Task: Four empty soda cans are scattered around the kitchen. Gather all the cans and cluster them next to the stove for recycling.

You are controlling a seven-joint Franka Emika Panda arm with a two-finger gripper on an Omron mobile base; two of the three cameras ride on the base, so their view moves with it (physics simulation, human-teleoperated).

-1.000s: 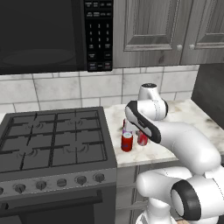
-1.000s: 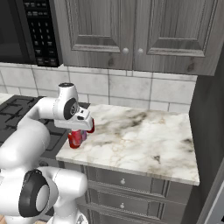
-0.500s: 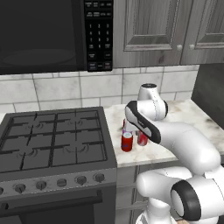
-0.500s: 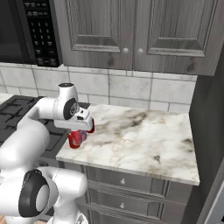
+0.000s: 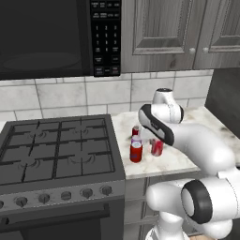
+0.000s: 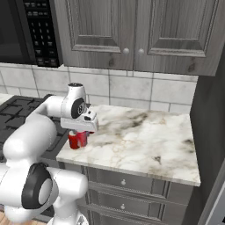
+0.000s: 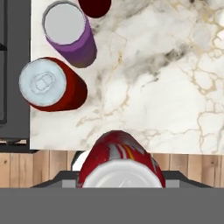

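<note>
My gripper (image 7: 120,181) sits at the bottom centre of the hand view, jaws closed down onto a red soda can (image 7: 120,159) whose silver top fills the space between them. In the left base view that held can (image 5: 157,147) shows right of centre, tucked under my forearm, low over the marble counter (image 5: 183,157); I cannot tell whether its base touches the stone. In the right base view the same can (image 6: 78,139) sits left of centre, below my hand, near the counter's front left corner.

Three more cans stand together at the upper left of the hand view: a second red can (image 7: 50,85) with a silver lid, a purple can (image 7: 70,35) just above it, and the dark red edge of another can (image 7: 94,6) cut off by the top of the frame. In the left base view this cluster (image 5: 136,145) stands just right of the black stove (image 5: 56,154), which takes up the lower left of the frame, grates and front knobs visible. The held can is just to the right of the cluster.
</note>
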